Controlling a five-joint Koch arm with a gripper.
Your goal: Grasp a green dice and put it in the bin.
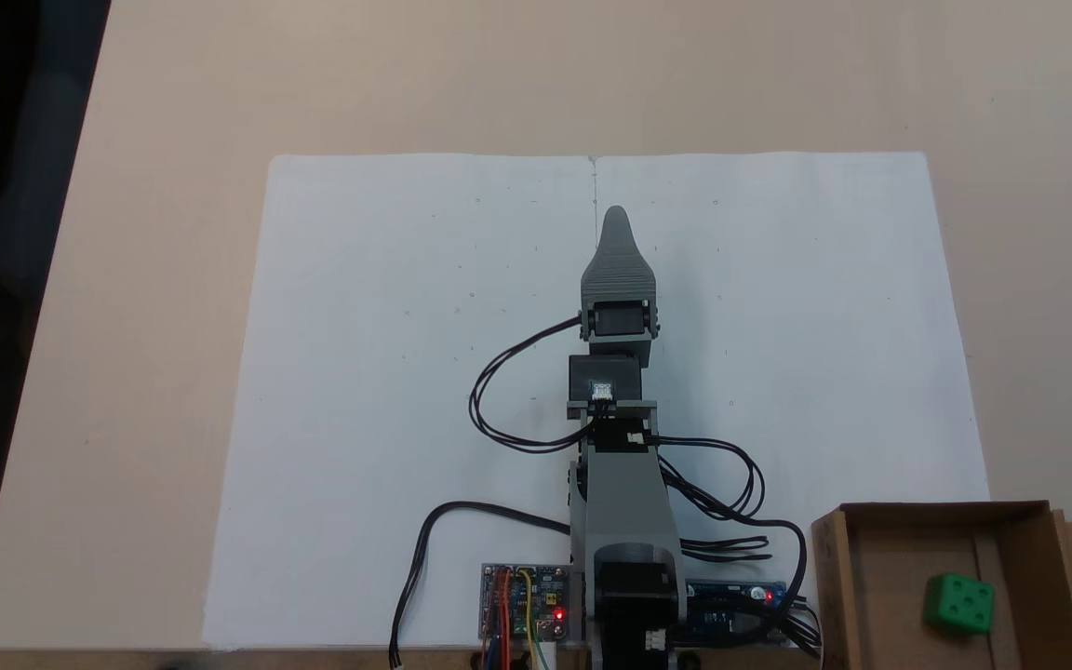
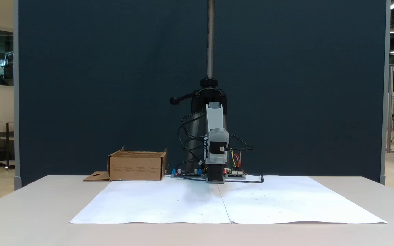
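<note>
Green dice (image 1: 958, 602) already lies inside the bin (image 1: 836, 577), lower right of the frame. The gripper (image 1: 615, 219) holds nothing (jaws stacked, so their opening can't be told) at mid-frame. To my eye the task is finished; nothing remains but rest.

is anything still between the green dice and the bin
Nothing visible does. In a fixed view the green dice already lies on the floor of the bin, inside its cardboard walls. The hand is out over the white paper, well away from the bin and holding nothing.
</note>
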